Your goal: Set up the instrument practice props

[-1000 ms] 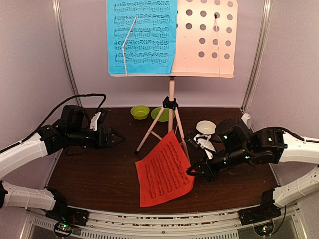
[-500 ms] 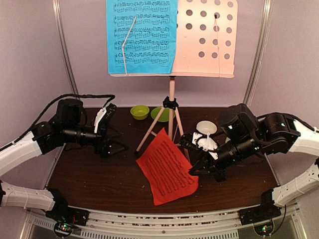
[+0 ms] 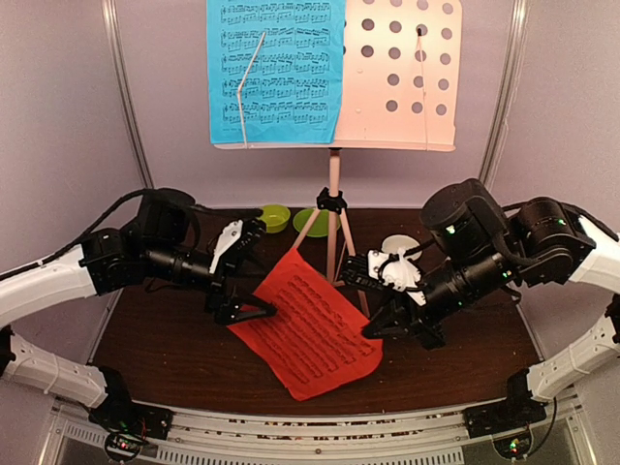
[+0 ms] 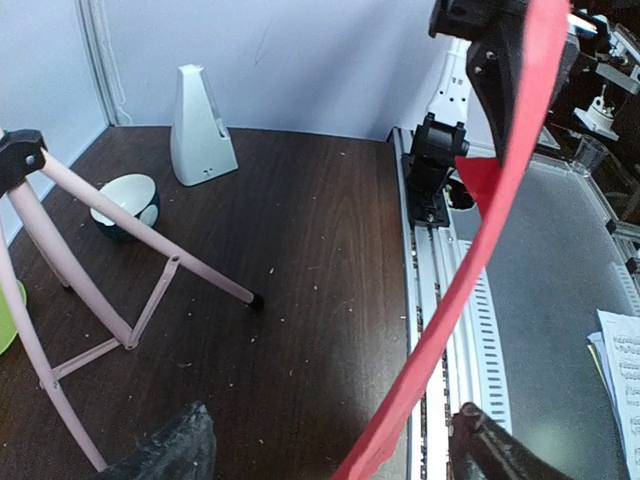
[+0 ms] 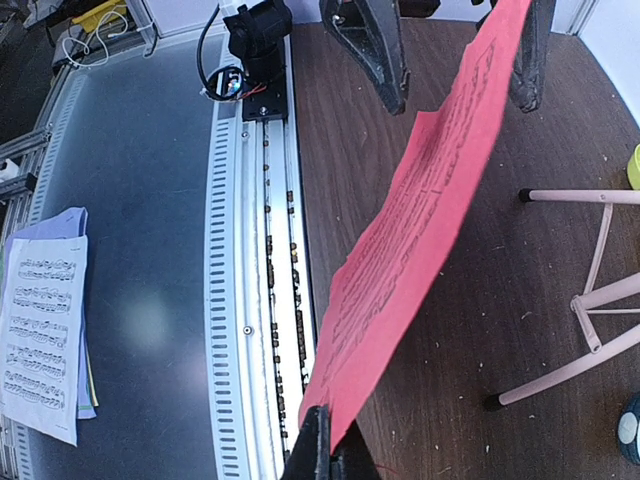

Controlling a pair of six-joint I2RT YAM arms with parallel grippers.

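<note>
Step in hand is hanging the second sheet: the red music sheet (image 3: 310, 329) is off the table and tilted, at 6 o'clock of the music stand (image 3: 407, 131). The right gripper (image 3: 373, 332) is clenched on its 3 o'clock corner, and the left gripper (image 3: 260, 273) is released, jaws straddling the 9 o'clock edge without gripping. The blue music sheet (image 3: 276, 68) fills the desk's left half, the right half is bare, and the metronome (image 4: 200, 130) stands by the right wall. Next move probably needs the left to pinch its edge, then both arms to raise the sheet toward 12–1 o'clock onto the ledge beside the blue one, clear of the tripod legs.
</note>
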